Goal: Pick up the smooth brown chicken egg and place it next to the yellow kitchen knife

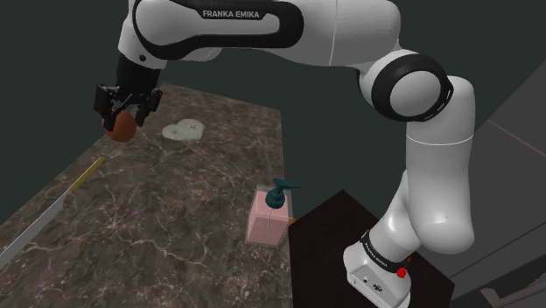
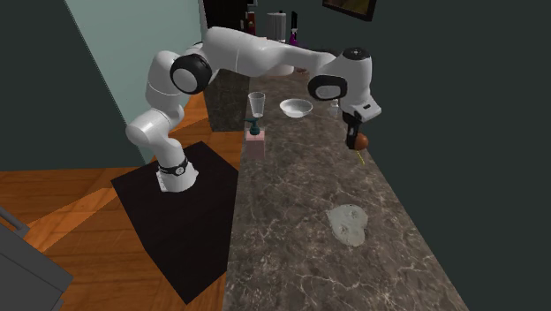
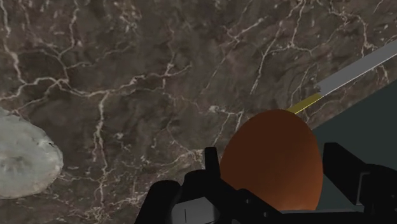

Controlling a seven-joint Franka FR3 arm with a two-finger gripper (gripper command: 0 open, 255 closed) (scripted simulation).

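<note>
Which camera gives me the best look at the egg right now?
The wrist view: the brown egg looms large, clasped between the black fingers. The shoulder view shows it small in the pincer; the second exterior view, a tiny brown spot.

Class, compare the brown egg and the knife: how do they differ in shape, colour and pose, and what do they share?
Shape: the egg is rounded; the knife is long and thin. Colour: the egg is plain brown; the knife is grey with a yellow stretch. Pose: the egg is clasped in the pincer, off the counter; the knife lies flat on it. Shared: both are near one counter edge.
</note>
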